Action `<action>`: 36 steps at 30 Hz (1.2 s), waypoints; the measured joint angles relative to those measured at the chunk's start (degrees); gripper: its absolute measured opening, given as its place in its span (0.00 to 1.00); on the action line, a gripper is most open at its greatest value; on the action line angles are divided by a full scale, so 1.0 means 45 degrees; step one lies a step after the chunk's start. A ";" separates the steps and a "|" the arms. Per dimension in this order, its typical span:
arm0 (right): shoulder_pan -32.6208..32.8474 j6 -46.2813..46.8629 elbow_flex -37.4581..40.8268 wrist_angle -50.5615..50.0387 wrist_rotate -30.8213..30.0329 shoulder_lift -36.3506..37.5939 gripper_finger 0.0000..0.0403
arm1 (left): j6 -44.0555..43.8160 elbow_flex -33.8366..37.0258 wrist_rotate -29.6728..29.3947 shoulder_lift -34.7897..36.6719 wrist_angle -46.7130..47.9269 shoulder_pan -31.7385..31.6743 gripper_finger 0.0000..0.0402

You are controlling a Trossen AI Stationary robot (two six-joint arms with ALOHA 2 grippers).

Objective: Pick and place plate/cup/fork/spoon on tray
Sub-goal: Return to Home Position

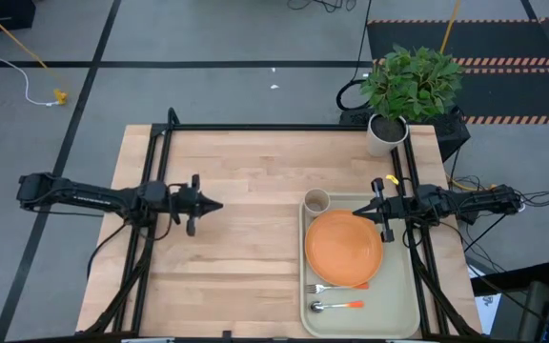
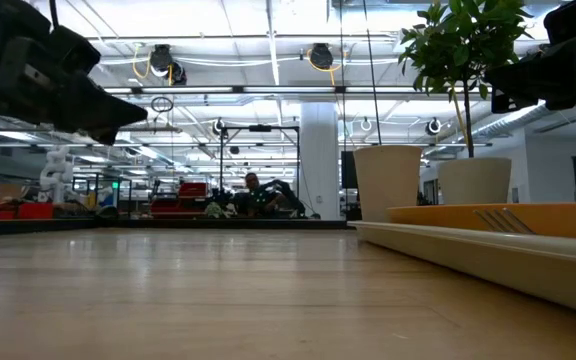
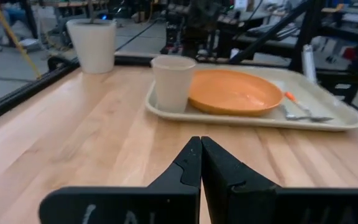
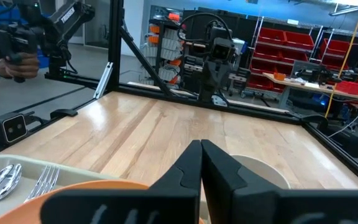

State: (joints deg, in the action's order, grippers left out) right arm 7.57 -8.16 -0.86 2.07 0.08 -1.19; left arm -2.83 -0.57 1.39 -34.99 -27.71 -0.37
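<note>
High view shows the tray [image 1: 406, 286] lying at about four o'clock on the worktop [image 1: 246, 248], long side running away from the front edge. On it the plate [image 1: 343, 248] fills the middle, orange and round, about two thirds as wide as the tray itself. The cup [image 1: 315, 201] stands upright in the tray's corner at eleven o'clock from the plate, just beside the plate's rim. At six o'clock from the plate lie the fork [image 1: 320, 287] and, nearer the front edge, the spoon [image 1: 336, 306], both flat on the tray floor with silver ends toward nine o'clock; the fork's handle end runs under the plate's edge, while the spoon's orange handle shows in full.

Right gripper [image 1: 358, 211] hangs over the plate's rim at about one o'clock, near the cup, its jaws pressed together with nothing between them, as the right wrist view confirms. Left gripper [image 1: 215, 205] sits over bare wood at nine o'clock from the tray, well apart from it, jaws likewise pressed together and empty.

Beyond the tray, at the worktop's one-o'clock corner, stands a white pot [image 1: 385, 134] with a green plant [image 1: 411, 81].
</note>
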 joint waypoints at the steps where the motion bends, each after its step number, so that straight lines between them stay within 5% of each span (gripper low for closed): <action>1: 0.0000 0.0000 0.0000 0.0000 0.0000 0.0000 0.00 | 0.0019 -0.0002 0.0025 0.0124 0.0000 0.0069 0.01; 36: 0.0000 0.0000 0.0000 -0.0005 0.0005 -0.0004 0.00 | 0.0116 -0.0003 -0.1233 0.7516 0.5708 0.1294 0.00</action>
State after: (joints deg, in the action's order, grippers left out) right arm 7.57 -8.16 -0.86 2.04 0.10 -1.21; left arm -2.30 -0.58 -4.16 -1.17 -2.02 5.45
